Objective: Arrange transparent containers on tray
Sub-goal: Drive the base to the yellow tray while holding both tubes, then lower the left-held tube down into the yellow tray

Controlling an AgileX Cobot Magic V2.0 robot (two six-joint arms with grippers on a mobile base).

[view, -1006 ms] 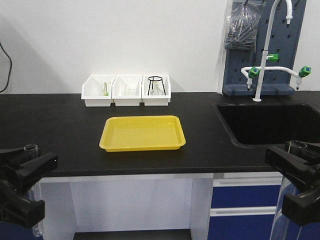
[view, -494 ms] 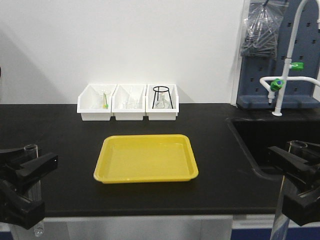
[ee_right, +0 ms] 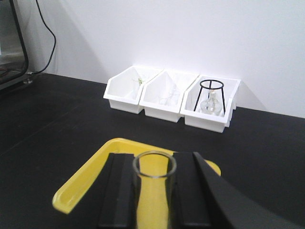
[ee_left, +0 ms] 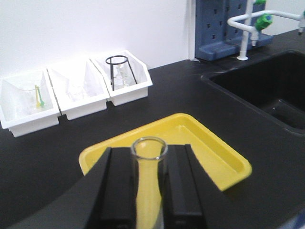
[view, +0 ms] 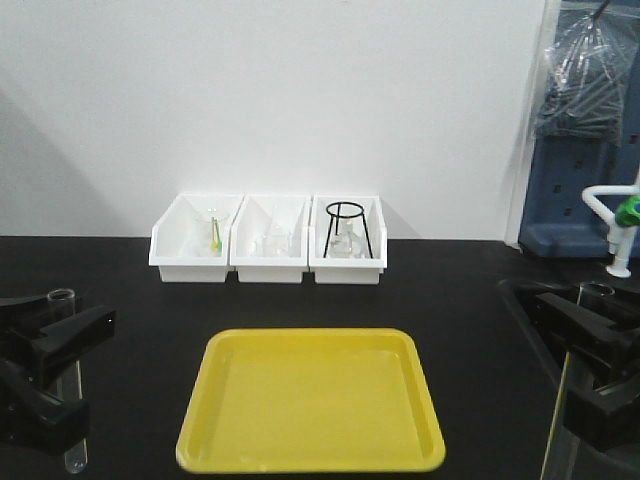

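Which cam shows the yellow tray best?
Exterior front-facing: whole yellow tray, rim unblocked. Left wrist: left gripper and left test tube hide its near side. Right wrist: right gripper and right test tube likewise.

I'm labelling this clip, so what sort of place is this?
Most likely a chemistry lab: a black bench with a built-in sink, a gooseneck tap, and white bins of glassware.

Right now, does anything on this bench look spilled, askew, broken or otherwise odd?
Nothing stands out. The tray lies flat and bare, the bins sit in a row by the wall, the left gripper holds the left tube roughly upright, the right gripper the right tube likewise.
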